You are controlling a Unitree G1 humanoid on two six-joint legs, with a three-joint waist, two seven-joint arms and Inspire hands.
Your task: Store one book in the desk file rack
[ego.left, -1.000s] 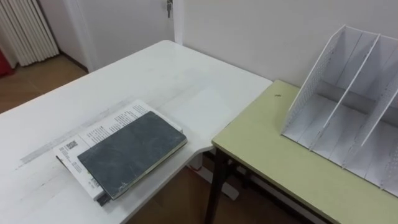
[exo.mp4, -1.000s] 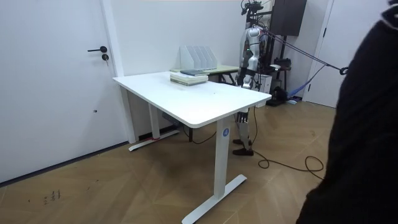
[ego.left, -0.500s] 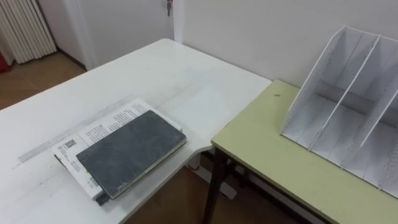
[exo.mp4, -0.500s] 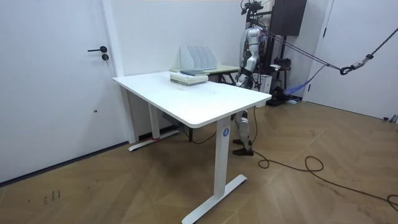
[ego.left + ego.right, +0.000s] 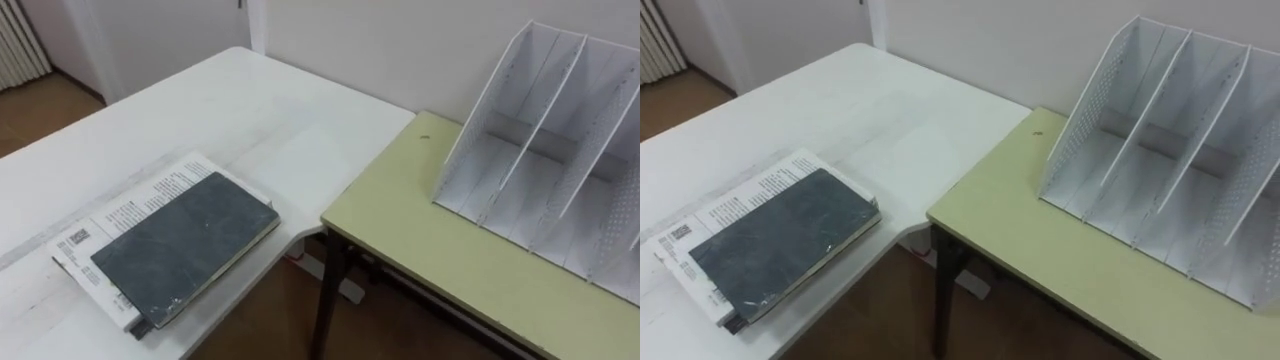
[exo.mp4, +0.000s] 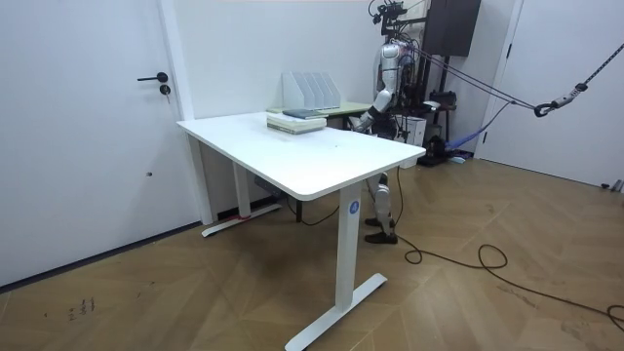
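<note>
The view is shifting rightward and one hand (image 6: 366,120) is lifting, its grip untellable; the dark book (image 5: 183,244) is lying flat, long axis running near-left to far-right.

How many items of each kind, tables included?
Tables: 2, white desk and green table
Books: 2, dark grey book stacked on white printed book, on the white desk
File racks: 1, file rack on the green table
Total: 5

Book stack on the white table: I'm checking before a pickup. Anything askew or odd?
Slightly. The dark book lies offset on the white printed book beneath, near the edge of the white table. The file rack stands upright, slots empty.
</note>
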